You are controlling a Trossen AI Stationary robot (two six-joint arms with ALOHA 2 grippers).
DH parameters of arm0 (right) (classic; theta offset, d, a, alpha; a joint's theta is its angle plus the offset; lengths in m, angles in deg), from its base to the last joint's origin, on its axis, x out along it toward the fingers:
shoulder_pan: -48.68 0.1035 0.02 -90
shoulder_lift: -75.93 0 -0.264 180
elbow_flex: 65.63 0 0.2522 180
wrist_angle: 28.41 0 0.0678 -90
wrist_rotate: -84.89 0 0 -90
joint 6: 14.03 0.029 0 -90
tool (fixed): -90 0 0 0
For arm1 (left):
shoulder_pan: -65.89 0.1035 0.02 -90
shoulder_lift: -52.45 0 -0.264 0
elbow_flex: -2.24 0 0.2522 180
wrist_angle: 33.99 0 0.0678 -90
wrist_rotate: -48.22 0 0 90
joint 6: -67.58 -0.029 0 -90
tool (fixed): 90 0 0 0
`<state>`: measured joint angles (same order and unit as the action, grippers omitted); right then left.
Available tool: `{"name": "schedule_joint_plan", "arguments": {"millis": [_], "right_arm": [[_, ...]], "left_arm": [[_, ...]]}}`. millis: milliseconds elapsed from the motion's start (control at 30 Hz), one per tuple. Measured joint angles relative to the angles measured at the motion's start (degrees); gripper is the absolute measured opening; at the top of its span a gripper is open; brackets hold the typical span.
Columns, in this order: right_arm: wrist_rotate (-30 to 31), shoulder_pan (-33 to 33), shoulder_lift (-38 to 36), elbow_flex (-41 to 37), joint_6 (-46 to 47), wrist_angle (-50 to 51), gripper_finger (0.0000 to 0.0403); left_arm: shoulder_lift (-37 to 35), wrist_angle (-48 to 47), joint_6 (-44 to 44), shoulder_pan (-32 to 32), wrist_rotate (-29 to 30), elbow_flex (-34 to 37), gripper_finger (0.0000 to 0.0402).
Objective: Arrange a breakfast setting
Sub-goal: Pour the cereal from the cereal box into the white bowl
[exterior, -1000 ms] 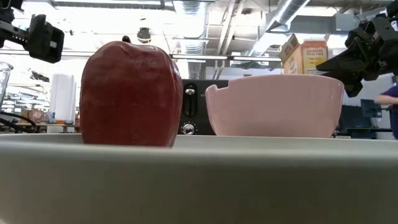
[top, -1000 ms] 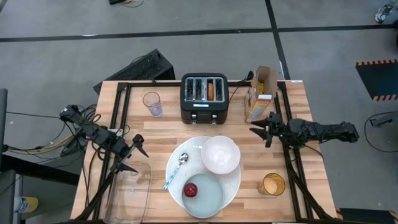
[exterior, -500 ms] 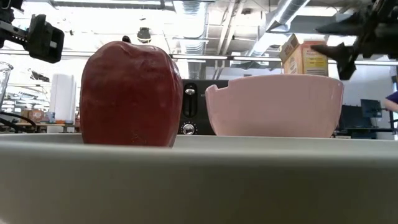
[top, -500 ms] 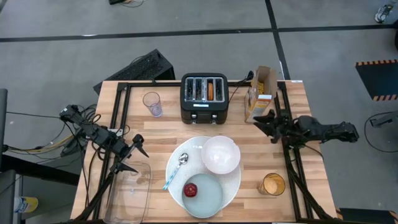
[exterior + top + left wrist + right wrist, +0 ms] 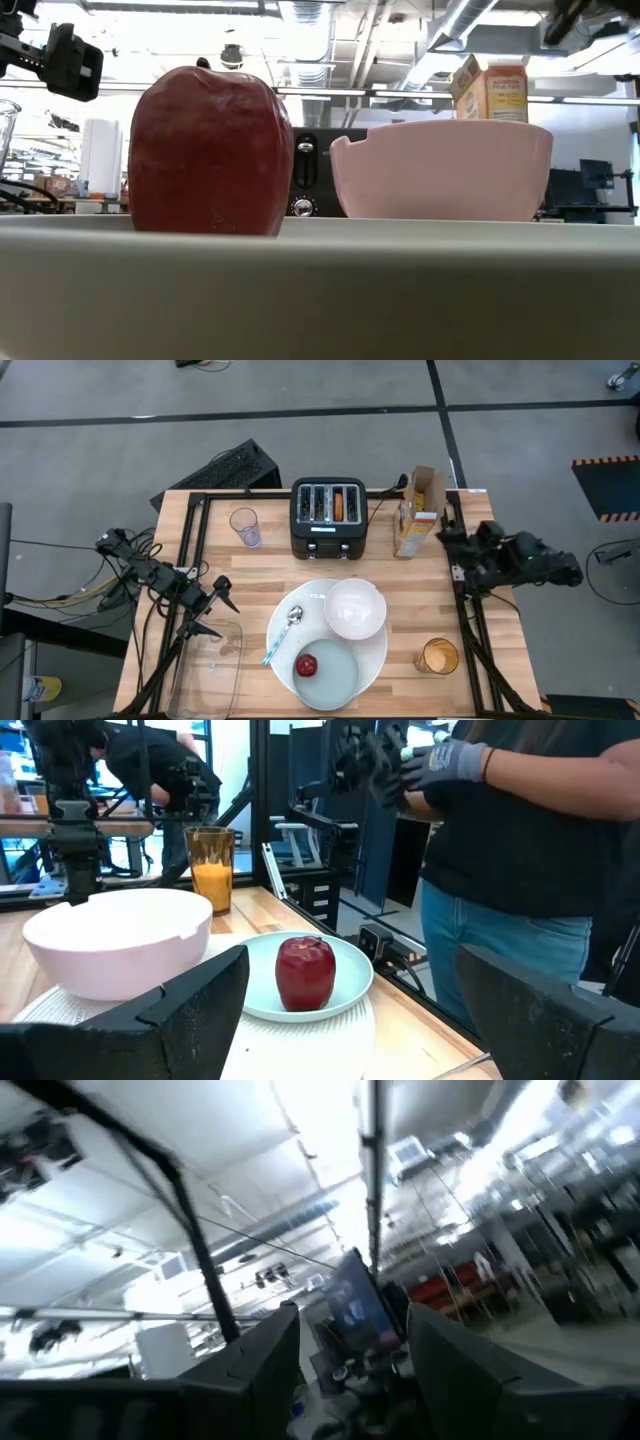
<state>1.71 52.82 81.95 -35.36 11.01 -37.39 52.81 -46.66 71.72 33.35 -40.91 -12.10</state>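
Observation:
A large round white plate [image 5: 372,656] lies at the table's near middle. On it rest a white bowl [image 5: 355,608], a blue-handled spoon [image 5: 282,632] and a small pale-blue plate [image 5: 335,678] carrying a red apple [image 5: 307,665]. A bagel [image 5: 340,506] stands in a slot of the black toaster [image 5: 328,530]. An open cereal box [image 5: 418,512] stands to the toaster's right. My left gripper [image 5: 213,612] stands open at the left, level, pointing at the plates [image 5: 345,1020]. My right gripper [image 5: 448,545] is open beside the cereal box, raised and tipped upward [image 5: 355,1370], with nothing between its fingers.
A glass of orange juice [image 5: 438,656] stands near the right front corner and an empty glass [image 5: 245,526] left of the toaster. A clear container [image 5: 215,660] lies at the front left. A person with a gloved hand [image 5: 450,765] stands beyond the table's front edge.
My right gripper has risen and tipped from roughly level to pointing upward, drawing back a little toward the table's right edge; it has climbed to the top edge of the low view. Its fingers have kept the same gap.

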Motion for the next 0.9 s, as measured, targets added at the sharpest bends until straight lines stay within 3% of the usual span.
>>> {"name": "schedule_joint_plan", "arguments": {"millis": [133,333,433,567,900], "right_arm": [[-1.1,0.0,5.0,9.6,-7.6,3.2,0.0208],[4.9,0.0,13.7,27.2,-11.9,26.8,0.0208],[9.4,0.0,18.8,34.8,-5.9,40.1,0.0208],[10.9,0.0,24.5,41.4,5.0,56.3,0.0208],[11.1,0.0,33.8,42.9,33.0,84.1,0.0208]], "left_arm": [[0.0,0.0,0.0,0.0,0.0,0.0,0.0339],[0.0,0.0,0.0,0.0,0.0,0.0,0.0339],[0.0,0.0,0.0,0.0,0.0,0.0,0.0339],[0.0,0.0,0.0,0.0,0.0,0.0,0.0339],[0.0,0.0,0.0,0.0,0.0,0.0,0.0339]]}}
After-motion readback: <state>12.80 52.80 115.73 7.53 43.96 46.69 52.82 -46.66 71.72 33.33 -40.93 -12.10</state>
